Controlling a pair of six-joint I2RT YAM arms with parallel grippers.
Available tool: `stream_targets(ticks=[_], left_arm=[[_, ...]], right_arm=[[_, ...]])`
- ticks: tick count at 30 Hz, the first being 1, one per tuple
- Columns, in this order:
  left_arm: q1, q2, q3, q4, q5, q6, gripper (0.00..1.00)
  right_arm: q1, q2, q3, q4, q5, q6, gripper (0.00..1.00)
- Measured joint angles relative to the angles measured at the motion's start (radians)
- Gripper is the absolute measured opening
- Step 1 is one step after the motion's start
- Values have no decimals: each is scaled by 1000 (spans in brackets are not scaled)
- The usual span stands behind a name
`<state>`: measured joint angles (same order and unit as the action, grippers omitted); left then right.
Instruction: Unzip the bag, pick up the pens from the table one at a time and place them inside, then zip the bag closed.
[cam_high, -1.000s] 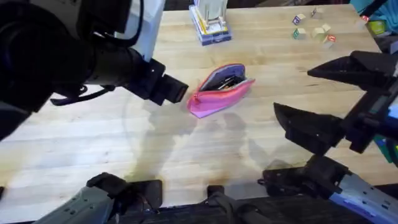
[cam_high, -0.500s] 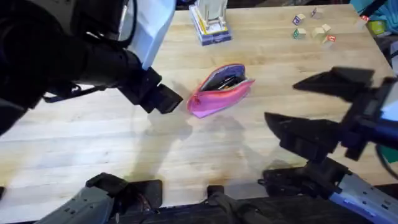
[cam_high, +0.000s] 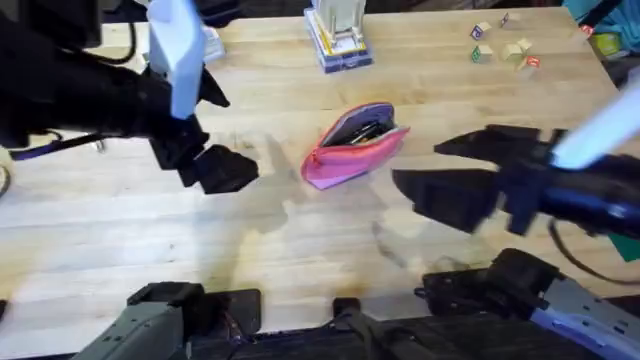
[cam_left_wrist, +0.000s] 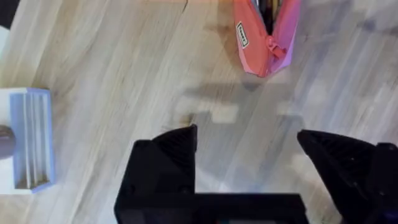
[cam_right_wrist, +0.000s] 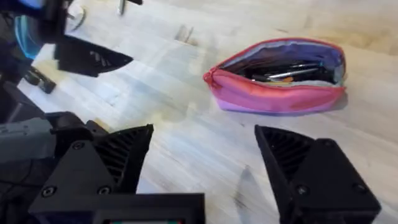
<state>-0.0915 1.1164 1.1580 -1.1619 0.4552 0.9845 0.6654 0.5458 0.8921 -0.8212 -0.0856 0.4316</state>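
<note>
The pink pencil pouch (cam_high: 355, 147) lies near the middle of the butcher-block table (cam_high: 120, 250), its zipper gaping wide, with the pens (cam_right_wrist: 283, 70) lying inside against the dark lining. What remains, I judge, is zipping it closed. The left gripper (cam_high: 215, 170) hangs to the pouch's left and the right gripper (cam_high: 455, 180) to its right, both spread wide and holding nothing. To close it well, one gripper should pin the end of the pouch while the other pinches the reddish pull tab (cam_left_wrist: 272, 45) and draws it along the teeth, keeping the pens clear
</note>
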Motion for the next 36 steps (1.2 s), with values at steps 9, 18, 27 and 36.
stream_targets(ticks=[9,18,27,36], left_arm=[[87,103,0,-4,140,188,993],[88,347,0,-1,242,380,993],[88,495,0,6,256,466,993],[88,578,0,18,256,515,993]], right_arm=[[0,236,-5,114,-22,112,998],[20,478,-6,222,-143,189,997],[91,587,-6,257,-117,258,997],[142,700,-6,374,-19,306,997]])
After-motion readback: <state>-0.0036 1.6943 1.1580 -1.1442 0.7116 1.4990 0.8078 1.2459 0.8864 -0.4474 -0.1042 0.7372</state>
